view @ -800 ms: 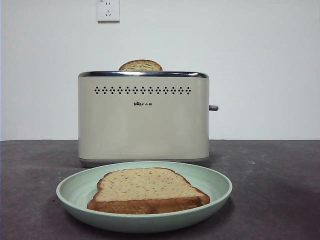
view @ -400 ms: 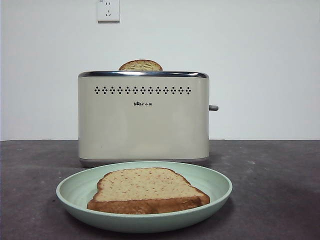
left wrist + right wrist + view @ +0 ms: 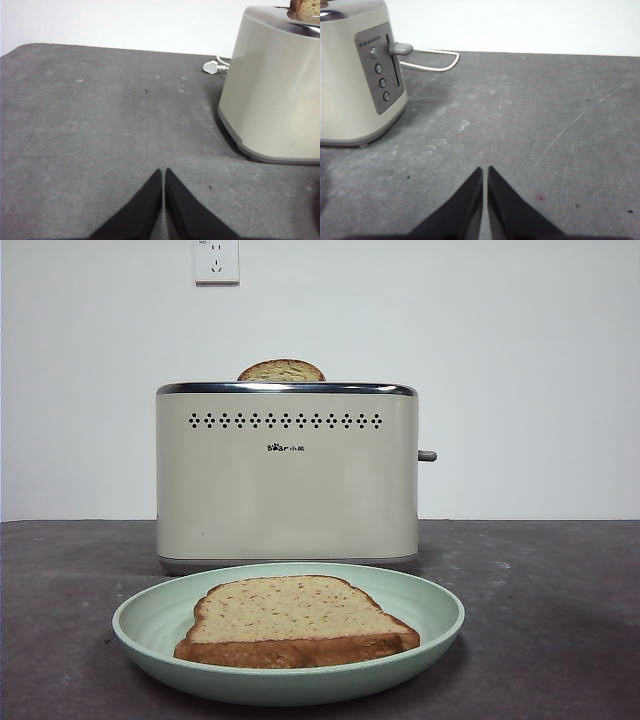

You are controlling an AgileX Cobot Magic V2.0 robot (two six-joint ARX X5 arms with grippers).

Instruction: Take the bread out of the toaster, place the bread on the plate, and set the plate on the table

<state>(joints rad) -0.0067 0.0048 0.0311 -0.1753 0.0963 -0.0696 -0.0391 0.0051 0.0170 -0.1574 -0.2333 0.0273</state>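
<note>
I see the table filling the lower third of the front frame, with the toaster standing at centre, its long side facing me and its grey lever poking out at its right edge. In front of it the plate rests on the table at bottom centre. One slice lies flat on the plate, crust edge toward the camera; the bread shows only its domed top above the chrome rim, upright in the slot.

Only the right wrist view shows the toaster's button panel and a white cord at upper left; only the left wrist view shows a plug.

The left gripper and right gripper hover over bare table, jaws pressed together.

Nothing has shifted from the earlier front frames.
</note>
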